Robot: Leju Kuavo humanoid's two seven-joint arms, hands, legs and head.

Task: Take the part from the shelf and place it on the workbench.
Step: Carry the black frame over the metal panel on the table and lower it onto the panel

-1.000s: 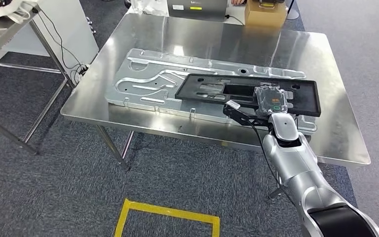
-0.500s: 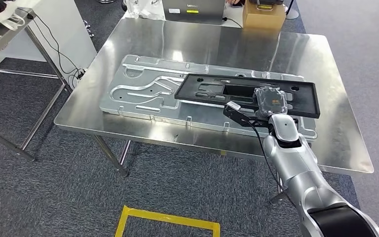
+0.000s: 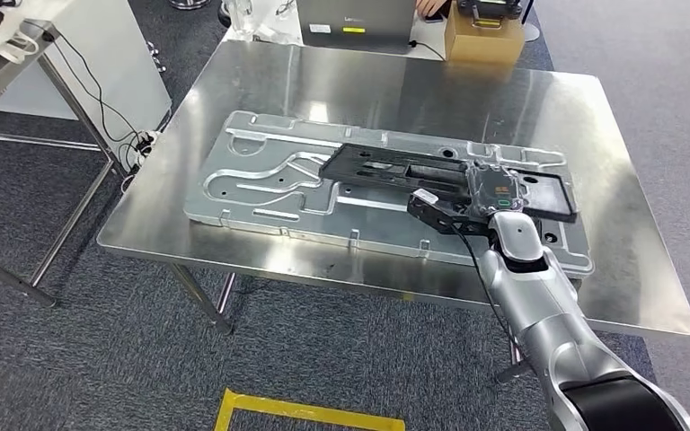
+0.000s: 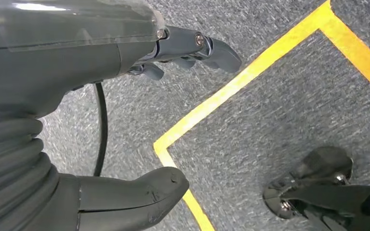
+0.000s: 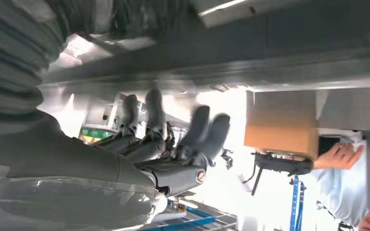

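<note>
Hanging low beside me, my left hand is holding nothing, fingers spread over grey carpet with one yellow tape outline. Farther forward my right hand is open at the near edge of the black part, fingers spread. I am seeing one black part, lying on one silver stamped panel on the steel workbench. Beyond the far edge one cardboard box is standing beside a grey laptop; what the box contains I cannot tell. A person's hand is resting by the box.
</note>
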